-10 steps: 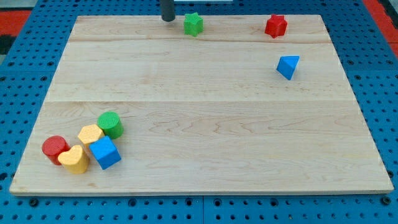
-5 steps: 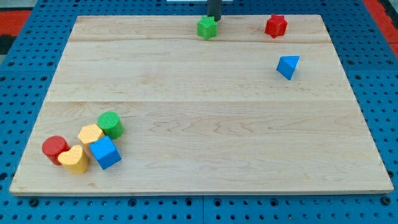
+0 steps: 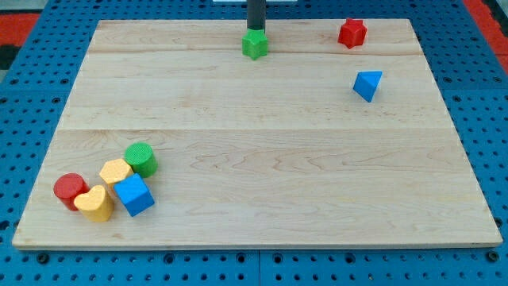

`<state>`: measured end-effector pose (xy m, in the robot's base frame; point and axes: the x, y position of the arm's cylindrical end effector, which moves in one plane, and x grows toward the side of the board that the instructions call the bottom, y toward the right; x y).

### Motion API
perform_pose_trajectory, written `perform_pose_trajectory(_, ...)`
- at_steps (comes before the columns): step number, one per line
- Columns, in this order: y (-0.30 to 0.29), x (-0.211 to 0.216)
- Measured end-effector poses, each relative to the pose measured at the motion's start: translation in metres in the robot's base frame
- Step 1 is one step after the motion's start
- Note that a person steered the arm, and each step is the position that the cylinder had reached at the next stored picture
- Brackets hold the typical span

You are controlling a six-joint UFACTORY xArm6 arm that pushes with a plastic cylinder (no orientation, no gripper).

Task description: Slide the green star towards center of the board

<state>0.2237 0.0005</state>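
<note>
The green star (image 3: 255, 45) lies near the view's top edge of the wooden board (image 3: 254, 143), at the middle from left to right. My tip (image 3: 255, 30) stands right behind it, on its top side, touching or almost touching it. The dark rod rises out of the view's top.
A red star (image 3: 352, 32) sits at the top right and a blue triangular block (image 3: 367, 84) below it. At the bottom left stands a cluster: a green cylinder (image 3: 140, 159), a yellow hexagon (image 3: 116, 172), a yellow heart (image 3: 95, 203), a red cylinder (image 3: 70, 189), a blue cube (image 3: 133, 195).
My tip swung from the star's left to behind it. The green star first slid right, then came back left and a little down the board.
</note>
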Motion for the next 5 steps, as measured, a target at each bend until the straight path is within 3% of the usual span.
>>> perform_pose_trajectory(5, -0.004, 0.093)
